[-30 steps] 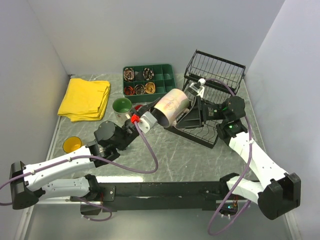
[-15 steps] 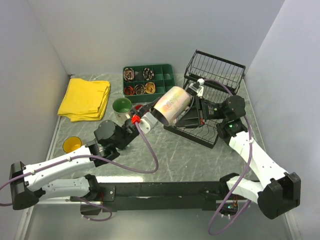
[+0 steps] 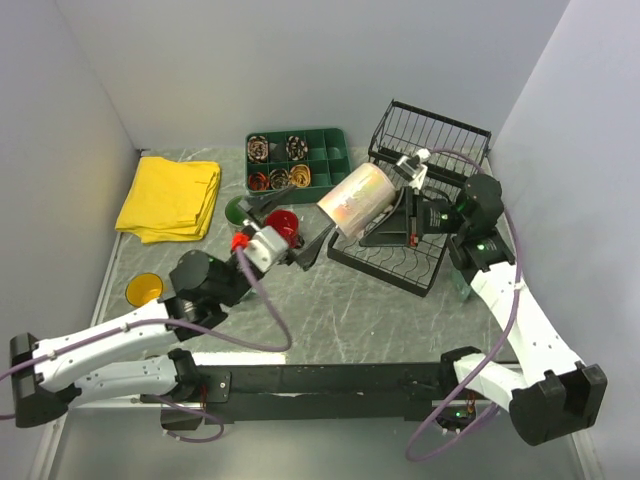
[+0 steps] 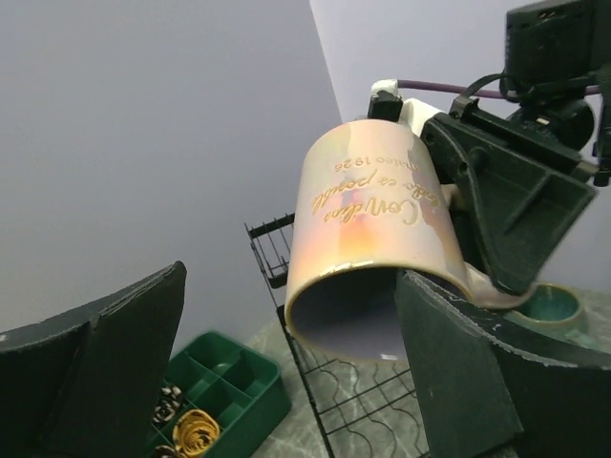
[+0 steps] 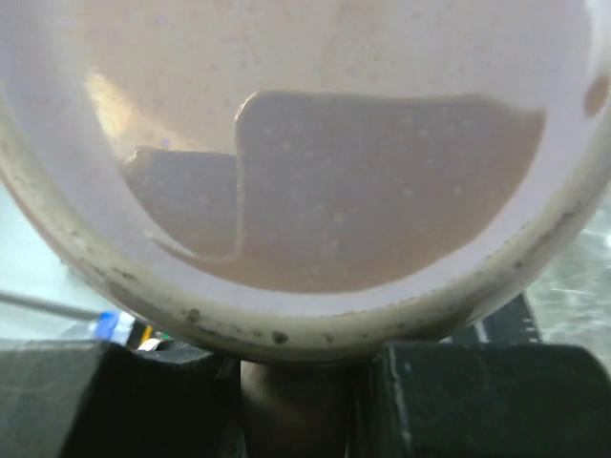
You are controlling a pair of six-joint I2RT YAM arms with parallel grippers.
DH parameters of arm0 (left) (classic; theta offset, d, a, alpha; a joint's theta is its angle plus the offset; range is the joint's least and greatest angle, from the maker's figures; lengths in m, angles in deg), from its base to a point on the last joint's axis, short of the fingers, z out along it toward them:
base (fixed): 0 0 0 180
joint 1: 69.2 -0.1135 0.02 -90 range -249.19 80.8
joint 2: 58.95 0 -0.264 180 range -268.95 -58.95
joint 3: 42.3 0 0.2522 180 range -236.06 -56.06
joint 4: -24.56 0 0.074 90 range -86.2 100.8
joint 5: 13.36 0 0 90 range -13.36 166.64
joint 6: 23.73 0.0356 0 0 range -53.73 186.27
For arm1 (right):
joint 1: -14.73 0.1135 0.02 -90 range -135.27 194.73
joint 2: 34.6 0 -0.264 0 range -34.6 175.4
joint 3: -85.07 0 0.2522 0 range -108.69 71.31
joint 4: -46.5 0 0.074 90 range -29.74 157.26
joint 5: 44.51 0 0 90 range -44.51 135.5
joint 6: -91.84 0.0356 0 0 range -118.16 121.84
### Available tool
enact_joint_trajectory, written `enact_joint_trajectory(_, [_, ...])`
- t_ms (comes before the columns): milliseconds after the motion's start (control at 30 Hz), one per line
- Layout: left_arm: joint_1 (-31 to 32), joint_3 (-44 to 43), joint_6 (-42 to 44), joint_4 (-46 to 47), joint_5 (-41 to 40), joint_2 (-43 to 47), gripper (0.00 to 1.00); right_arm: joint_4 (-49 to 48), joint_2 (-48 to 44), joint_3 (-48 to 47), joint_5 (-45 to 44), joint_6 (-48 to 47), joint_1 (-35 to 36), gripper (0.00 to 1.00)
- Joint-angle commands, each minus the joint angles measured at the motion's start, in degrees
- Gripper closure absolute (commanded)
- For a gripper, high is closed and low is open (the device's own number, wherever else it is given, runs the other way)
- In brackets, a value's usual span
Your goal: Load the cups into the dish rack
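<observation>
Top external view shows you the right gripper (image 3: 405, 212) clenched on the handle of the beige-pink mug (image 3: 355, 197), which hangs tilted in the air over the front left edge of the dish rack (image 3: 430, 140), its mouth facing left and down. The left gripper (image 3: 300, 212) is released, jaws wide and clear of the mug, above the red mug (image 3: 281, 221) near the middle of the worktop.

From the left wrist you see gold script on the mug (image 4: 372, 229), upside down. It seems to begin "Con", with a smaller line under it; the rest you cannot read. The pale inside shows at the mouth.

The yellow mug (image 3: 144, 289) stands by the worktop's left edge.
</observation>
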Motion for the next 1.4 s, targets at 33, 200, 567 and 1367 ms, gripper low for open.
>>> enact_joint_trajectory(33, [0.4,4.0,-7.8,-4.7,-1.3,8.3,0.04,19.4,-3.0,-6.8,-3.4,-22.3,-5.6,1.0])
enact_joint_trajectory(200, [0.4,4.2,-19.3,-19.3,-7.6,14.2,0.04,47.5,-3.3,-16.0,-25.8,-55.5,-5.0,1.0])
enact_joint_trajectory(567, [0.4,11.4,-47.5,-32.2,-9.5,21.3,0.04,36.9,-7.8,-4.4,-67.5,-73.6,0.7,1.0])
enact_joint_trajectory(1367, [0.5,14.4,-53.7,-37.5,-13.4,27.4,0.04,-0.8,15.4,3.8,-80.1,-76.7,4.7,1.0])
